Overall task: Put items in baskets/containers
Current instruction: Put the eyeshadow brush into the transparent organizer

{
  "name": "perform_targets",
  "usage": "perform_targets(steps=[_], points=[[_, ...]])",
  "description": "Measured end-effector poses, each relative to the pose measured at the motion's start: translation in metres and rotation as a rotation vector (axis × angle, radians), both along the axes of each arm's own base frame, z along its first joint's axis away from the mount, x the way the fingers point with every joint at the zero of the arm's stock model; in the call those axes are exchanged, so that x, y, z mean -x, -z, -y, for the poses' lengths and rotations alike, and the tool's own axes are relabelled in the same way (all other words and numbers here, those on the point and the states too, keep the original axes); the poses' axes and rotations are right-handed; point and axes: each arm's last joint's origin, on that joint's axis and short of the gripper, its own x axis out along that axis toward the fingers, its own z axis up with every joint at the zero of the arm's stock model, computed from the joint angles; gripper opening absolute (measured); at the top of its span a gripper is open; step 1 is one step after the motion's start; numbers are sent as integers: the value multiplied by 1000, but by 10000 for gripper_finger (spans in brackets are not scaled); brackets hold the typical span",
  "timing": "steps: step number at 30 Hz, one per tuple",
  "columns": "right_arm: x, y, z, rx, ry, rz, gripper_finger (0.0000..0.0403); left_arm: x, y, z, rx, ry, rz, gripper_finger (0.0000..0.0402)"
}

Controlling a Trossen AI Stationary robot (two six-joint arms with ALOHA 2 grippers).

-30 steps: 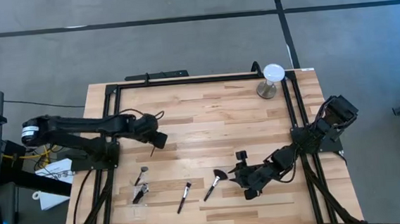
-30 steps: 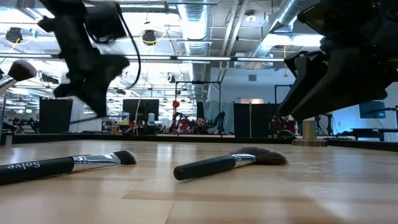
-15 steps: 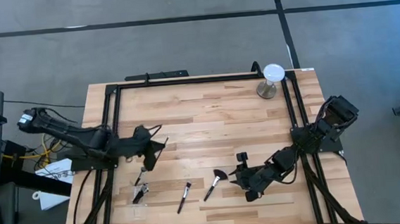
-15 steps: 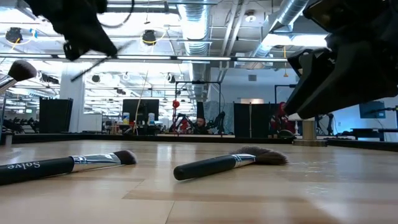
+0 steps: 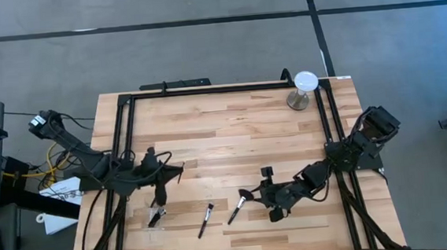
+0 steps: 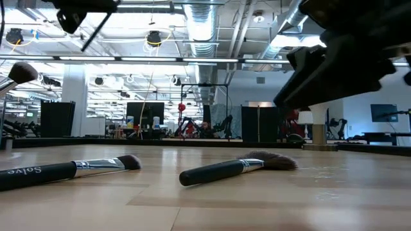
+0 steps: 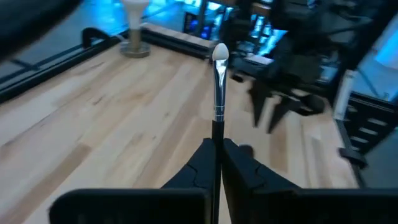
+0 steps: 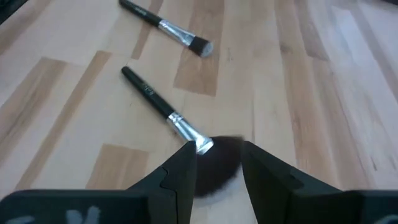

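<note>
My left gripper [image 5: 166, 175] hangs over the table's near-left part, shut on a slim makeup brush [image 7: 218, 93] with a silver ferrule and a pale tip. My right gripper [image 8: 216, 151] is open just above the fan-headed brush [image 5: 239, 206], its fingers on either side of the dark head [image 8: 217, 163]; whether they touch it I cannot tell. That brush lies flat on the wood [image 6: 237, 168]. Another brush [image 5: 206, 219] lies flat to its left. A small bunch of brushes [image 5: 157, 217] sits under the left gripper. The clear tray's outline does not show plainly. My left gripper pinches the brush's thin dark handle [image 7: 216, 142] between its two shut fingers. The brush stands across the fingertips, its pale tip up and its handle hanging down. It is lifted clear of the table.
A round white disc on a metal stand [image 5: 303, 89] stands at the far-right corner. A black frame [image 5: 205, 90] runs round the table's edges. Bare wood stretches across the middle and far half. In the low view a brush head [image 6: 19, 72] pokes up at the left.
My left gripper has risen well up with the brush, turning so that its fingers point toward the right. My right gripper has shifted a little to the left, toward the fan brush's head. The brushes on the table have stayed put.
</note>
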Motion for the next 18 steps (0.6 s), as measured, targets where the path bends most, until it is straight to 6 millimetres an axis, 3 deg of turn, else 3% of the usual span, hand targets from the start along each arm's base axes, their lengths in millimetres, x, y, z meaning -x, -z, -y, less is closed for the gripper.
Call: perform_targets(steps=[11,18], points=[[-15,-5,20,-13,64,62,118,21,-9,20,4,73,80,12],[-38,-26,44,21,86,282,118,16,-15,17,-54,55,114,12]])
